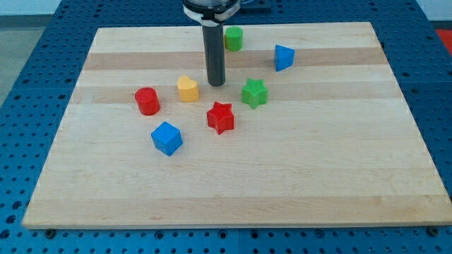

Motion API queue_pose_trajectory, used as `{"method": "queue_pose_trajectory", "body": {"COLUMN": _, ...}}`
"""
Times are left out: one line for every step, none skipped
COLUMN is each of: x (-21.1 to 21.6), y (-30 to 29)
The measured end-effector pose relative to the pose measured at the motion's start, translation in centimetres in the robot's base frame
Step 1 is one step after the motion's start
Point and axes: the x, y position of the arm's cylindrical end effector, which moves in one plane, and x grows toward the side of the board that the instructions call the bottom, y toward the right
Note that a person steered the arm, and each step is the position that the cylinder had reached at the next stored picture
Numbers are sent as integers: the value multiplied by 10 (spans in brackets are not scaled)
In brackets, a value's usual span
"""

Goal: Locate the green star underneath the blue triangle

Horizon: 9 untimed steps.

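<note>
The green star (254,92) lies on the wooden board, right of centre in the upper half. The blue triangle (283,57) lies up and to the right of it, apart from it. My tip (216,84) stands on the board to the left of the green star, with a gap between them. It is just right of the yellow heart (188,89) and above the red star (220,117).
A green cylinder (234,38) sits near the board's top edge, partly beside the rod. A red cylinder (147,101) lies left of the yellow heart. A blue cube (167,137) lies below it. The wooden board (339,162) sits on a blue perforated table.
</note>
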Motion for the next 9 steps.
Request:
{"method": "queue_pose_trajectory", "body": {"x": 12, "y": 0}}
{"method": "queue_pose_trajectory", "body": {"x": 15, "y": 0}}
{"method": "queue_pose_trajectory", "body": {"x": 20, "y": 8}}
{"method": "queue_pose_trajectory", "body": {"x": 21, "y": 27}}
{"method": "queue_pose_trajectory", "body": {"x": 21, "y": 48}}
{"method": "queue_pose_trajectory", "body": {"x": 21, "y": 56}}
{"method": "queue_pose_trajectory", "body": {"x": 21, "y": 72}}
{"method": "queue_pose_trajectory", "body": {"x": 21, "y": 97}}
{"method": "queue_pose_trajectory", "body": {"x": 11, "y": 107}}
